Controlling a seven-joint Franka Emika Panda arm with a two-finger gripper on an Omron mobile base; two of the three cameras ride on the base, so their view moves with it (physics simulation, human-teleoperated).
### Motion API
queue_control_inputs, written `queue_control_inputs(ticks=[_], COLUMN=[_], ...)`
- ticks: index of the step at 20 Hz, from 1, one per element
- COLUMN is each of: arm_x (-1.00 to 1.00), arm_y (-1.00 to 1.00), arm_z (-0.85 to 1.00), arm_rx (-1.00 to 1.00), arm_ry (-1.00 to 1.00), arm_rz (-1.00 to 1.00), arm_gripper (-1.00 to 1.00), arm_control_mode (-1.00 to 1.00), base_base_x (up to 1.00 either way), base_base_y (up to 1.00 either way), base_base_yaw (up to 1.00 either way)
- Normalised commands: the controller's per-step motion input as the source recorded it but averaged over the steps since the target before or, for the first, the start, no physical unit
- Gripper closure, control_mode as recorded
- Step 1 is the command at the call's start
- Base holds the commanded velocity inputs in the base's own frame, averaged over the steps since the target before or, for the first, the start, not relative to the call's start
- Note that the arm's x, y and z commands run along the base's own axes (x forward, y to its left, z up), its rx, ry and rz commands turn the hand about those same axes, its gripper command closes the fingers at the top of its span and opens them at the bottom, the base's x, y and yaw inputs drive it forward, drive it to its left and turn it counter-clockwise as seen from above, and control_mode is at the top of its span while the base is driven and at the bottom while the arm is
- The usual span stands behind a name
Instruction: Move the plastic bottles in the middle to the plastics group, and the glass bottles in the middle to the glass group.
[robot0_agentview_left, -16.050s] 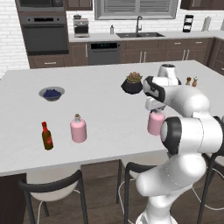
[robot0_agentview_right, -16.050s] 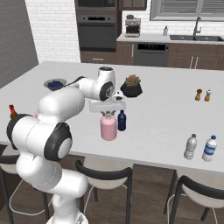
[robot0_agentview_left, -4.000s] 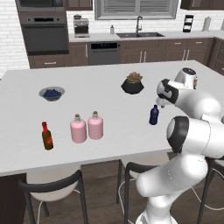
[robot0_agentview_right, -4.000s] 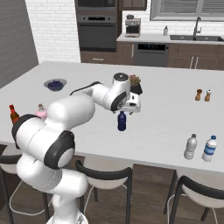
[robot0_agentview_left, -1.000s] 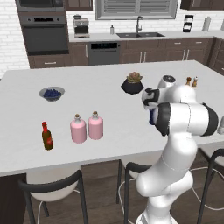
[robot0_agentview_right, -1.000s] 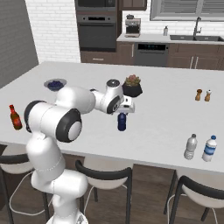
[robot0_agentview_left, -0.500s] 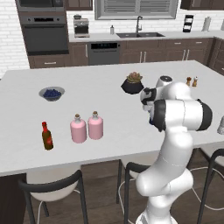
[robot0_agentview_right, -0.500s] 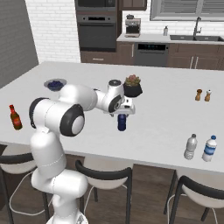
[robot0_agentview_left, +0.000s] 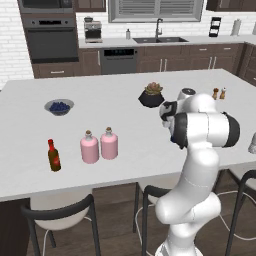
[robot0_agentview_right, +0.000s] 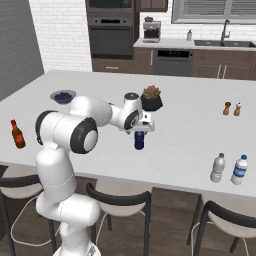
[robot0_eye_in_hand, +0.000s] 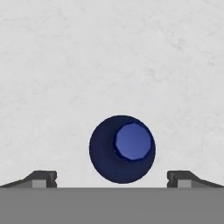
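A small dark blue plastic bottle (robot0_agentview_right: 139, 140) stands upright in the middle of the white island. My gripper (robot0_agentview_right: 141, 130) hangs straight above it, open. In the hand view I look down on the blue bottle (robot0_eye_in_hand: 122, 148); its cap lies between my gripper's (robot0_eye_in_hand: 112, 179) spread fingertips (robot0_eye_in_hand: 41, 178), which do not touch it. The plastics group, a clear-grey bottle (robot0_agentview_right: 218, 167) and a blue-labelled bottle (robot0_agentview_right: 240, 170), stands at the right front. At the left front two pink corked flasks (robot0_agentview_left: 89, 147) (robot0_agentview_left: 109, 144) stand side by side near the red-brown sauce bottle (robot0_agentview_left: 53, 155).
A potted succulent (robot0_agentview_right: 151, 98) stands just behind the gripper. A bowl of blueberries (robot0_agentview_left: 59, 106) sits at the back left, and salt and pepper shakers (robot0_agentview_right: 232, 108) at the back right. Stools (robot0_agentview_right: 119, 205) line the island's (robot0_agentview_right: 185, 150) near edge.
The hand has shifted slightly and settled more squarely over the blue bottle. The jaws have stayed open and the bottle has not moved.
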Motion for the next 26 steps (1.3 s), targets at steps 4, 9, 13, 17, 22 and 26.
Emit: queue_control_inputs(ticks=[4,9,13,17,22,26], arm_x=[0.18,0.04,0.00,0.09,0.04,0.04], arm_y=[0.00,-0.05,-0.06,0.00,0.00,0.00], arm_z=[0.00,0.00,0.00,0.00,-0.03,-0.08], arm_rx=[0.00,0.00,0.00,0.00,0.00,0.00], arm_ry=[0.00,0.00,0.00,0.00,0.00,0.00], arm_rz=[-0.03,-0.02,-0.02,-0.04,-0.02,0.00], arm_gripper=[-1.00,-1.00,-1.00,-1.00,-1.00,-1.00], arm_control_mode=[-1.00,-1.00,-1.00,-1.00,-1.00,-1.00], base_base_x=[0.00,0.00,0.00,0.00,0.00,0.00], base_base_y=[0.00,0.00,0.00,0.00,0.00,0.00], base_base_yaw=[0.00,0.00,0.00,0.00,0.00,0.00])
